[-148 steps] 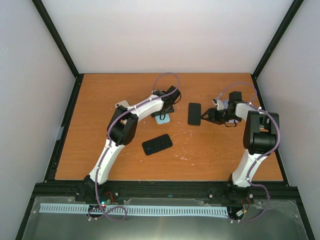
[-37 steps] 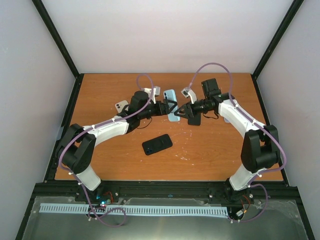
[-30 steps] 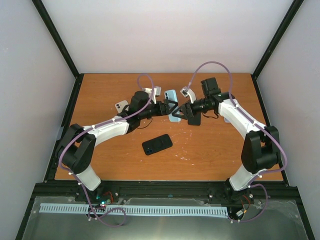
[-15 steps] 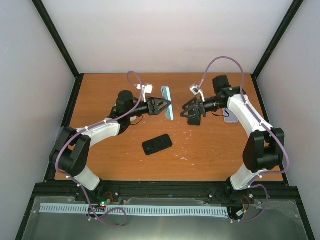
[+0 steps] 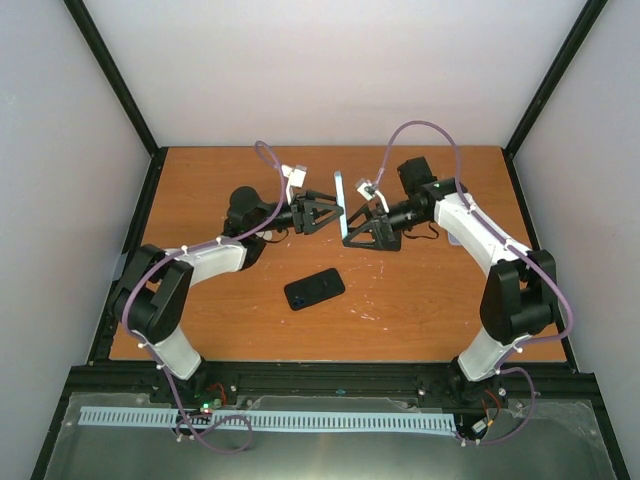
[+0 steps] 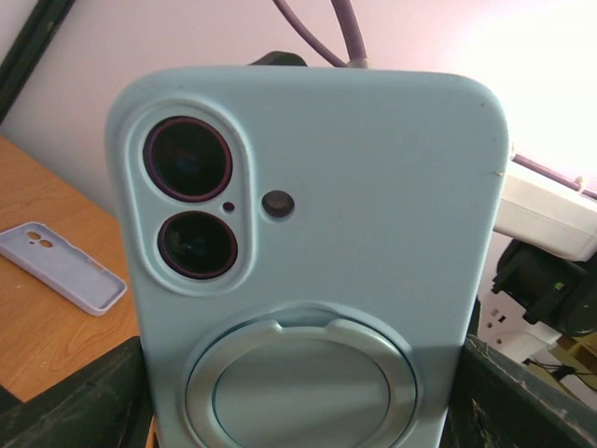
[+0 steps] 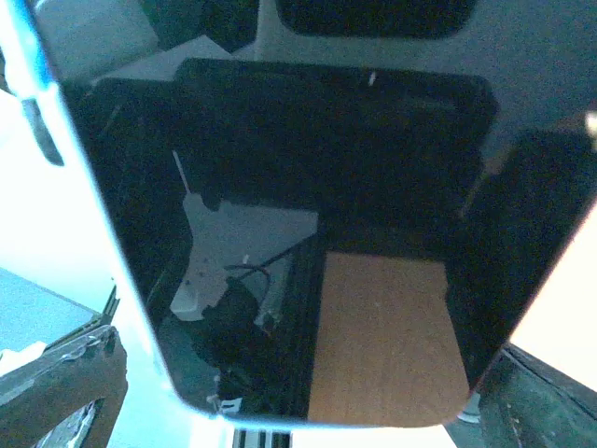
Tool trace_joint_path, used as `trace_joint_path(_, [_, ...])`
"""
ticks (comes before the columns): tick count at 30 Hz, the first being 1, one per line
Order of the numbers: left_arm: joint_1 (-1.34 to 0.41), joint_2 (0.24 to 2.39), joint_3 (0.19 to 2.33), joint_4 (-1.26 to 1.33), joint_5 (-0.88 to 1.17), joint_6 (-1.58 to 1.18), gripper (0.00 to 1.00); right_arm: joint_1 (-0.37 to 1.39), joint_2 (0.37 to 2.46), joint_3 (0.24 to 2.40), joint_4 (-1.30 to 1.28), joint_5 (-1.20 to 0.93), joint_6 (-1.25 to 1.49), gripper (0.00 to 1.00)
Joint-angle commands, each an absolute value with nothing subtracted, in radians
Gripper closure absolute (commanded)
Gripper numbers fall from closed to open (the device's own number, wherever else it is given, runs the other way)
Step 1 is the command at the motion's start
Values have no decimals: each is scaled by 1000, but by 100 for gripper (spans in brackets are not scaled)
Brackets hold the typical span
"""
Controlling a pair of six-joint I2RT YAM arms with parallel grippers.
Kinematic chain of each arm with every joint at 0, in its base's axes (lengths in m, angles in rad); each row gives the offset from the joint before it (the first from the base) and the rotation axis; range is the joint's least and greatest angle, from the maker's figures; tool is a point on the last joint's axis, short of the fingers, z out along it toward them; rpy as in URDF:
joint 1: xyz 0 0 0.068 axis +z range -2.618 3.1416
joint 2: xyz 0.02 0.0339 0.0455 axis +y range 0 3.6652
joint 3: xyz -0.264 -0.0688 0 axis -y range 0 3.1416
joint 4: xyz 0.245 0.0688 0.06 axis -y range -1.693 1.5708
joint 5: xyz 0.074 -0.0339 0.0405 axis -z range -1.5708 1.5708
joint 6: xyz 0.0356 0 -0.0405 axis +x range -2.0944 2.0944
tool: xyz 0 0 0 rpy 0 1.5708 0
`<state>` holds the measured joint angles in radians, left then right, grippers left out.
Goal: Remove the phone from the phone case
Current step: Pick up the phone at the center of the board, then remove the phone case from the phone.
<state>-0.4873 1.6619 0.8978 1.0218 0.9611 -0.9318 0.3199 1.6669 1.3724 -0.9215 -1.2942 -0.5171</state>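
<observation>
My left end effector (image 5: 331, 213) gripped the blue-cased phone (image 5: 341, 187) upright; my right end effector (image 5: 356, 227) gaped beside it.

An orange-brown wooden tabletop (image 5: 200, 180) is sitting inside a black metal frame (image 5: 110, 75). Plain pale walls (image 5: 330, 70) are closing it in on three sides. Even light is falling across the surface. A grey metal ledge (image 5: 350, 450) is carrying a white slotted strip (image 5: 300, 421) along the near edge.
</observation>
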Motion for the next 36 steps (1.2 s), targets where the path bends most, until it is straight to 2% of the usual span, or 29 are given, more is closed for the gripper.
trace_joint_path(1, [-486, 1676, 903, 1235, 995, -1023, 49, 353, 1631, 1362, -796, -1300, -426, 0])
trace_joint_path(6, [-486, 1688, 891, 1271, 993, -1051, 51, 358, 1646, 1364, -778, -1349, -396, 3])
trace_joint_path(11, [-486, 1689, 888, 1262, 989, -1044, 50, 359, 1646, 1360, -783, -1356, -399, 25])
trace_joint_path(13, [-486, 1692, 889, 1250, 983, -1043, 46, 358, 1648, 1355, -784, -1359, -398, 32])
trace_joint_path(16, [-485, 1688, 886, 1212, 960, -1026, 34, 359, 1649, 1353, -784, -1348, -388, 40])
trace_joint_path(22, [-485, 1586, 876, 945, 842, -865, 18, 355, 1625, 1331, -736, -1240, -320, 46])
trace_joint_path(27, [-485, 1485, 874, 735, 753, -732, 12, 350, 1604, 1303, -678, -1052, -256, 49])
trace_joint_path(31, [-486, 1458, 872, 654, 707, -686, 5, 350, 1595, 1296, -655, -1004, -237, 49])
trace_joint_path(36, [-492, 1474, 936, 490, 624, -662, 5, 351, 1584, 1300, -634, -880, -207, 52])
